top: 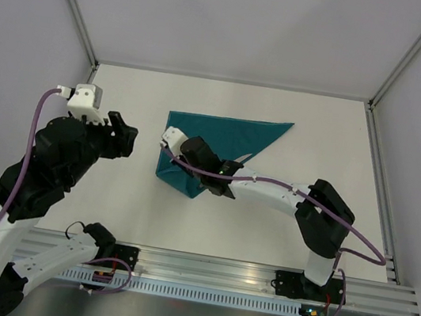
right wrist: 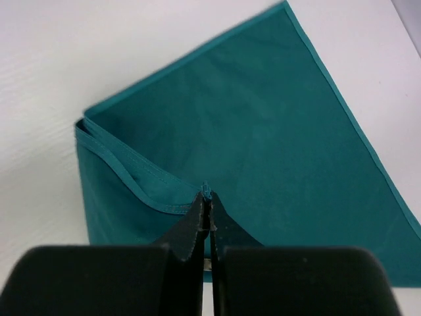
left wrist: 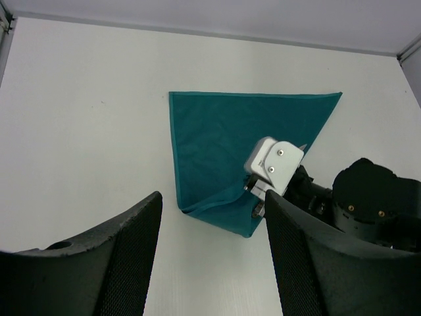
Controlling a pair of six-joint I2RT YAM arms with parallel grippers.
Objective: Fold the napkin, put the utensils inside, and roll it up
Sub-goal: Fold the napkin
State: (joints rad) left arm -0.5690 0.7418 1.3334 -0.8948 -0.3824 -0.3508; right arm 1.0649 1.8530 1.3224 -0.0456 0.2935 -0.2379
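The teal-green thin cloth napkin (top: 234, 134) lay folded into a triangle on the white bench (top: 319, 127). The right fingers (right wrist: 205, 220) were clenched on its raised edge, that arm stretched low across. The left fingers (top: 123, 136) hung spread and empty, left of the cloth.

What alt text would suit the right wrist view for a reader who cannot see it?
The right end effector, seen from just behind, is shut on the stitched edge of a teal napkin, pinching it up into a small peak. The rest of the napkin lies partly folded on a white table.
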